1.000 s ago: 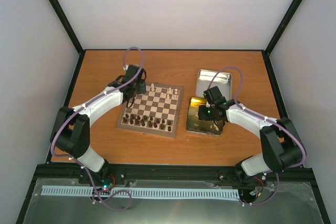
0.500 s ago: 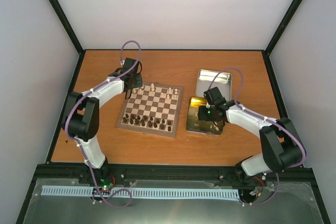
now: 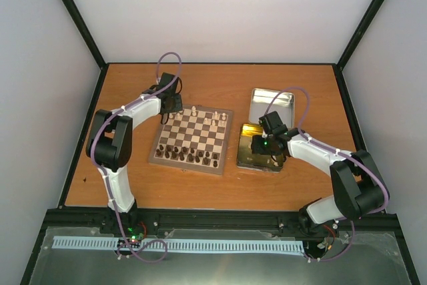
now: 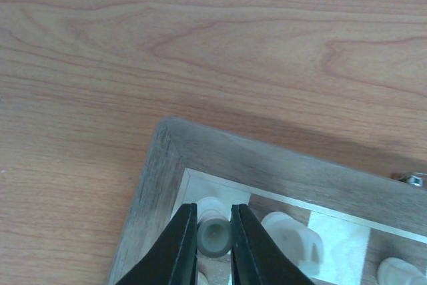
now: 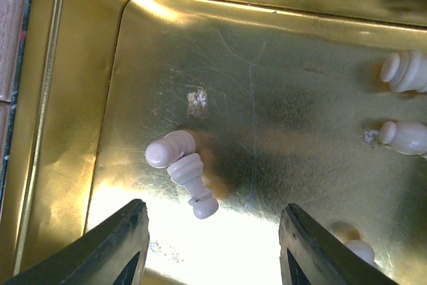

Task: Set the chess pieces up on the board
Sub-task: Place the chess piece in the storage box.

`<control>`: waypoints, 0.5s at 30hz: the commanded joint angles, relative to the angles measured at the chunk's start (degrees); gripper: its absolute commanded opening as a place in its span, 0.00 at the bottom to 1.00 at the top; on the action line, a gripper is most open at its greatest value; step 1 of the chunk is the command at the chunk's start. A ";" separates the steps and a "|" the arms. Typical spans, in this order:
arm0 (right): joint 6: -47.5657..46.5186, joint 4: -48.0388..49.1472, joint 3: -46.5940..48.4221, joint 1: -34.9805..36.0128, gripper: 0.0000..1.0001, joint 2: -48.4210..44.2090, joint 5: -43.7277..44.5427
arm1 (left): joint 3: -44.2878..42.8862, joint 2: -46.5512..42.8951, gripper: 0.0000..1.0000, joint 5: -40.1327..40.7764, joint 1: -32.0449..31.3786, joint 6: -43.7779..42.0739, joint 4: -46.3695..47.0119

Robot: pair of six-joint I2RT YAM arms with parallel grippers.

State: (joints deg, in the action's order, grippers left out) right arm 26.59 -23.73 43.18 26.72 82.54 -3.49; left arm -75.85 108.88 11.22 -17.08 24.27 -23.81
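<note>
**Left hand pinches a cream piece at the board's corner; right hand gapes over the gold tin**

On the brown worktop (image 3: 220, 85) the board (image 3: 197, 133) lies left of centre, and the left hand (image 3: 172, 106) reaches to its far-left corner. The left wrist view shows this hand narrow. Its two dark fingers (image 4: 181, 245) press against either side of a cream piece (image 4: 213, 237), seen from above over the corner square. Whether that piece rests on the square or hangs just over it cannot be told. Just to its right stands a second cream figure (image 4: 290, 238), near the right finger but apart from it. A third figure (image 4: 397, 275) shows at the frame edge. The board's wooden border wraps the corner on the left and far sides.

From above, a few chess pieces (image 3: 194, 109) stand along the far row, while dark brown pieces (image 3: 187, 155) crowd the two near rows.

Just beside the board on the right sits the gold tin (image 3: 243, 151), with the silver tin lid (image 3: 267, 101) beyond it. The right hand (image 3: 261, 145) hangs over the tin. Its own camera shows it spread wide and holding nothing. On the tin floor between its fingers, a round-headed piece (image 5: 170, 149) and a slimmer piece (image 5: 192, 188) lie on their sides, touching. Three more pieces (image 5: 407, 70) lie toward the right, and the nearest is partly hidden by the right finger.
</note>
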 commanded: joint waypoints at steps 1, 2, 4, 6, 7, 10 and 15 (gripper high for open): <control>0.51 0.83 -0.16 0.24 0.54 -0.77 0.32 | -2.77 1.97 0.09 -0.85 1.27 -1.16 -0.60; 0.49 0.79 -0.12 0.25 0.54 -0.71 0.33 | -2.87 2.40 0.09 -1.69 1.51 -0.97 -0.93; 0.48 0.87 -0.10 0.26 0.54 -0.62 0.31 | -2.85 2.87 0.09 -2.06 1.51 -0.88 -1.18; 0.50 0.95 -0.20 0.26 0.54 -0.61 0.21 | -2.73 3.16 0.10 -2.02 1.59 -0.89 -1.13; 0.48 0.96 -0.18 0.26 0.54 -0.57 0.15 | -2.83 3.13 0.11 -1.98 1.59 -0.96 -1.27; 0.40 0.96 -0.15 0.26 0.54 -0.75 0.14 | -3.34 2.97 0.15 -2.78 1.61 -0.94 -2.21; 0.22 0.80 -0.14 0.26 0.54 -0.98 0.35 | -4.05 1.34 0.26 -3.72 1.61 -0.85 -3.81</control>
State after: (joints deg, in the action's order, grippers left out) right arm 26.61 -23.70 43.18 26.72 82.54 -3.51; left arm -77.41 110.96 8.75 -15.97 24.03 -24.75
